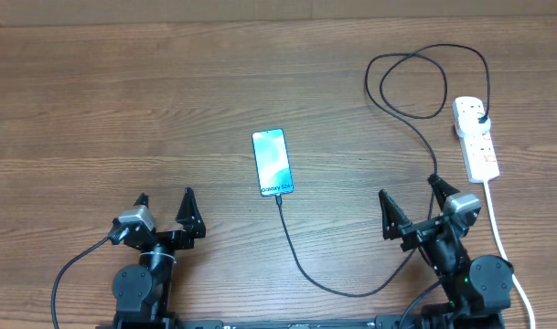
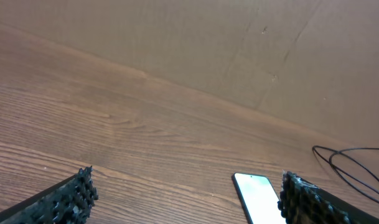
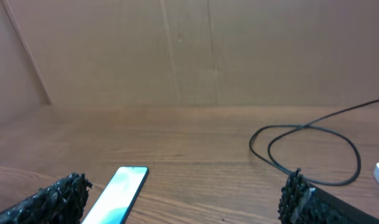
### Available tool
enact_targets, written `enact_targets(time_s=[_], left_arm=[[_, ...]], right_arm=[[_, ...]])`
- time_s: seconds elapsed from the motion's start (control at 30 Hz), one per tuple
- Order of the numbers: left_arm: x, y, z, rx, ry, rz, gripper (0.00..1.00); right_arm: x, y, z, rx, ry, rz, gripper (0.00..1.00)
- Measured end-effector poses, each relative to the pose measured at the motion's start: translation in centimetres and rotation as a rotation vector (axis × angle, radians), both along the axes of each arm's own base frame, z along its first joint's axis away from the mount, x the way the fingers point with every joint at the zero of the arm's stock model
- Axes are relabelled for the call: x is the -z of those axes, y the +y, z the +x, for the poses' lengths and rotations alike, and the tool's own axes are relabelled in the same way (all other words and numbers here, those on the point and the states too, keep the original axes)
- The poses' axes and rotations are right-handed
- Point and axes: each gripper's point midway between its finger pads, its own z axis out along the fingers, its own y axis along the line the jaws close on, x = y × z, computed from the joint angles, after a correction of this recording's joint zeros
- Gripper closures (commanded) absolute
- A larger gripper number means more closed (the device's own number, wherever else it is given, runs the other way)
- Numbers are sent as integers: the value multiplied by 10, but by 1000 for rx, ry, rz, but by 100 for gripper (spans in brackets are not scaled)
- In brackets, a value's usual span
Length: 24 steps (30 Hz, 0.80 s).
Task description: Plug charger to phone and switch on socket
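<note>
Nearest us, two black pincers: left pincer (image 1: pixel 165 195) and right pincer (image 1: pixel 408 187), both spread wide, holding nothing. Next we list the brown wood-grain counter (image 1: pixel 123 91). Far right on it lies the white oblong power strip (image 1: pixel 479 146), a black plug (image 1: pixel 479 114) in it. At centre lies the slim phone with a blue-white screen (image 1: pixel 272 163). The thin black charger cable (image 1: pixel 280 210) meets its near edge.
</note>
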Motion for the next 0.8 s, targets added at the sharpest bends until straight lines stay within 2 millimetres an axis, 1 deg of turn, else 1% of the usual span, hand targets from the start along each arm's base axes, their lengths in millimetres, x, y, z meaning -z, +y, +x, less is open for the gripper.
enact_targets(time_s=[0.2,0.3,0.4,0.47,0.57,0.8], left_arm=[[0,0,0,0,0,0,1],[0,0,0,0,0,0,1],[0,0,0,0,0,0,0],[0,0,0,0,0,0,0],[0,0,0,0,0,0,1],[0,0,0,0,0,0,0]], right_arm=[[6,-1,0,4,-72,7,0],[13,-2,3,11,-84,8,0],[26,-2,5,16,-55,6,0],[25,-3,5,19,-59,6,0],[35,-3,6,23,-17,2,0],[35,-4,6,26,-16,2,0]])
